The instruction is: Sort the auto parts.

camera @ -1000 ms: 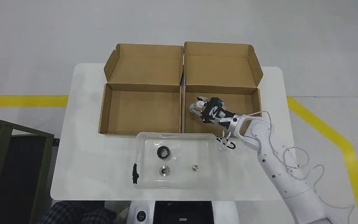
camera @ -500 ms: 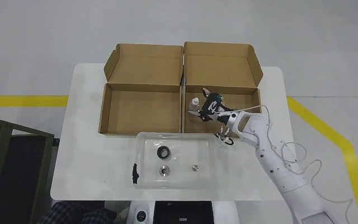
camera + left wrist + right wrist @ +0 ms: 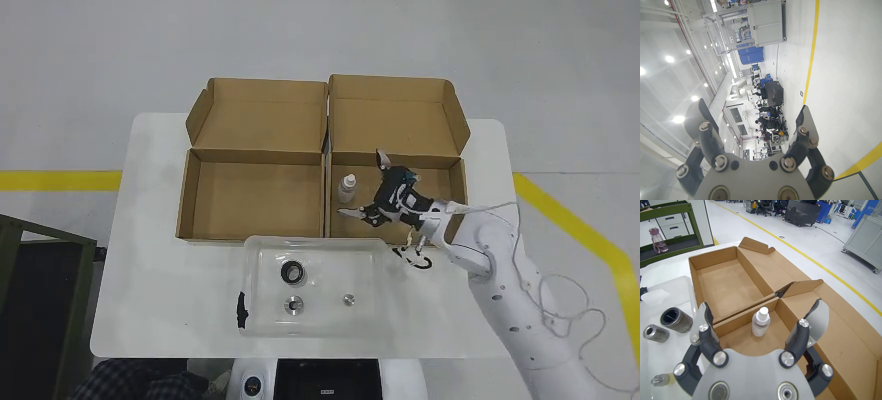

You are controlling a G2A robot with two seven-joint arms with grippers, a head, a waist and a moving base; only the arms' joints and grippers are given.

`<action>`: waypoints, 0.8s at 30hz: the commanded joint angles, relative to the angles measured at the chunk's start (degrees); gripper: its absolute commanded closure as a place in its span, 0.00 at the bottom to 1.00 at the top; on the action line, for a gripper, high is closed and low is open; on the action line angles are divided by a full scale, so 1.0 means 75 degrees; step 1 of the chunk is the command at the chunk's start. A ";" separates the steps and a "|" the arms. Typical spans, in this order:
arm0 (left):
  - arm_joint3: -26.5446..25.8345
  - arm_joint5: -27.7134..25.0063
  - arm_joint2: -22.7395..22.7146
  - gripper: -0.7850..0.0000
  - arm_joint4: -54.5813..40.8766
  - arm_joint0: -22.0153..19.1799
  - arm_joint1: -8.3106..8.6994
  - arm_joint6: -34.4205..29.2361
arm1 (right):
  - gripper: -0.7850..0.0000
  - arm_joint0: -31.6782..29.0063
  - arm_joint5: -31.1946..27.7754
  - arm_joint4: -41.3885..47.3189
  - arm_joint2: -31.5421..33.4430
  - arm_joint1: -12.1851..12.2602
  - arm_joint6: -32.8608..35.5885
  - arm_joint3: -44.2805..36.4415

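Right gripper [image 3: 362, 185] spread wide over the right box, holding nothing

Nearest on the white table [image 3: 150, 250], a clear tray [image 3: 255, 250] holds a ring-shaped bearing [image 3: 292, 271], a short metal cylinder [image 3: 292, 306] and a small bolt [image 3: 348, 298], all apart from one another. Just beyond, the right cardboard box [image 3: 440, 190] has a small white bottle [image 3: 347, 187] standing upright by its left wall, in front of the parted fingers and touching neither. The left cardboard box [image 3: 252, 198] sits beside it. The left gripper [image 3: 753, 111] is wide open and holds nothing
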 commanded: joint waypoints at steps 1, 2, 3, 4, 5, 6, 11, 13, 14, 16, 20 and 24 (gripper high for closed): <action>0.0000 0.0000 0.0000 0.00 0.0000 0.0000 0.0000 0.0000 | 0.00 -0.0271 -0.0100 0.0042 0.0231 0.0061 0.0289 -0.0575; 0.0000 0.0000 0.0000 0.00 0.0000 0.0000 0.0000 0.0000 | 0.00 -0.0405 -0.0150 0.0034 0.0347 0.0093 0.0434 -0.0832; 0.0000 0.0000 0.0000 0.00 0.0000 0.0000 0.0000 0.0000 | 0.00 -0.0547 -0.0214 0.0013 0.0454 0.0124 0.0583 -0.1086; 0.0000 0.0000 0.0000 0.00 0.0000 0.0000 0.0000 0.0000 | 0.00 -0.0700 -0.0282 0.0025 0.0556 0.0154 0.0711 -0.1320; 0.0000 0.0000 0.0000 0.00 0.0000 0.0000 0.0000 0.0000 | 0.00 -0.0858 -0.0333 0.0044 0.0660 0.0182 0.0833 -0.1540; 0.0000 0.0000 0.0000 0.00 0.0000 0.0000 0.0000 0.0000 | 0.00 -0.1020 -0.0387 0.0061 0.0756 0.0209 0.0951 -0.1759; 0.0000 0.0000 0.0000 0.00 0.0000 0.0000 0.0000 0.0000 | 0.00 -0.1818 -0.0648 0.0127 0.1104 0.0324 0.1409 -0.2642; 0.0000 0.0000 0.0000 0.00 0.0000 0.0000 0.0000 0.0000 | 0.00 -0.2085 -0.0816 0.0068 0.1177 0.0367 0.1580 -0.2893; 0.0000 0.0000 0.0000 0.00 0.0000 0.0000 0.0000 0.0000 | 0.00 -0.2203 -0.0891 0.0044 0.1197 0.0384 0.1632 -0.2983; 0.0000 0.0000 0.0000 0.00 0.0000 0.0000 0.0000 0.0000 | 0.00 -0.2429 -0.1065 0.0009 0.1212 0.0419 0.1724 -0.3120; 0.0000 0.0000 0.0000 0.00 0.0000 0.0000 0.0000 0.0000 | 0.00 -0.2805 -0.1430 -0.0053 0.1158 0.0481 0.1880 -0.3298; 0.0000 0.0000 0.0000 0.00 0.0000 0.0000 0.0000 0.0000 | 0.00 -0.3010 -0.1723 -0.0275 0.1038 0.0537 0.2091 -0.3413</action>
